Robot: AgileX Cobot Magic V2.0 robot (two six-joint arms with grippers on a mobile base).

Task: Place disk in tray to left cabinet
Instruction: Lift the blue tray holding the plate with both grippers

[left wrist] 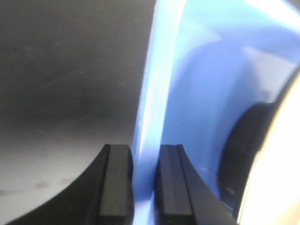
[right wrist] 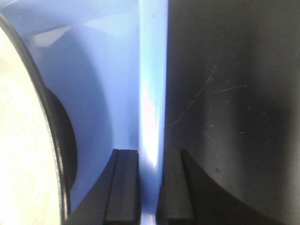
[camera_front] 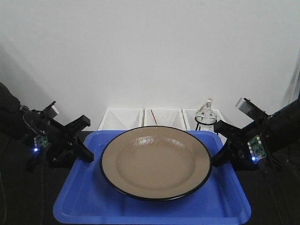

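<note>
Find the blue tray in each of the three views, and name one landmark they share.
Front view: the tray fills the lower centre, under the disk.
Left wrist: its rim runs up the middle, between the left gripper fingers.
Right wrist: its rim runs up the middle, between the right gripper fingers.
Shared landmark: the disk, at the right edge and the left edge of the wrist views.

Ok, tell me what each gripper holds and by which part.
Both hold the blue tray by its raised rim: the left gripper pinches the left edge, the right gripper the right edge. The disk lies in it.
</note>
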